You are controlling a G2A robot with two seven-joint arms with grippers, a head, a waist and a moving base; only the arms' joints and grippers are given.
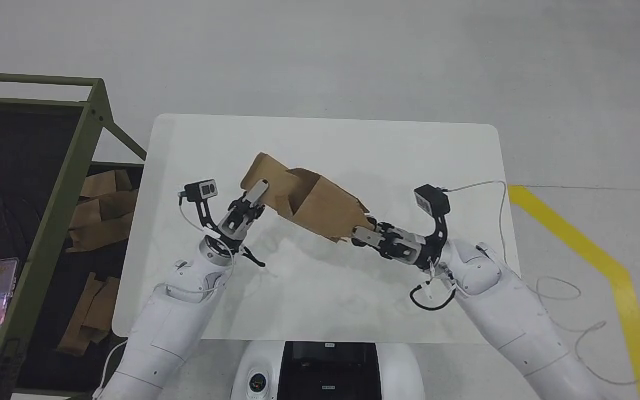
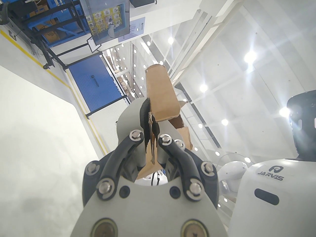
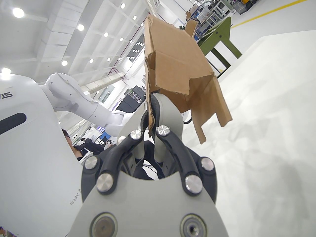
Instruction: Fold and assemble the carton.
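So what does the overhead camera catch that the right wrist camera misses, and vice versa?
From above: most of the white table, the left gripper and right gripper clamped on opposite ends of the carton, and flat cardboard in a green-framed cart beside it. From the right wrist: up close, fingers pinching a cardboard edge, a loose flap sticking out, ceiling lights. Both: the carton, the right gripper, the table, the cart's green frame.

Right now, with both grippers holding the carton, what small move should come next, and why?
Probably lower the carton until it rests on the table. The left gripper and right gripper are each shut on an opposite edge, it is only partly opened, and a flap hangs loose, so no gripper is free for folding.
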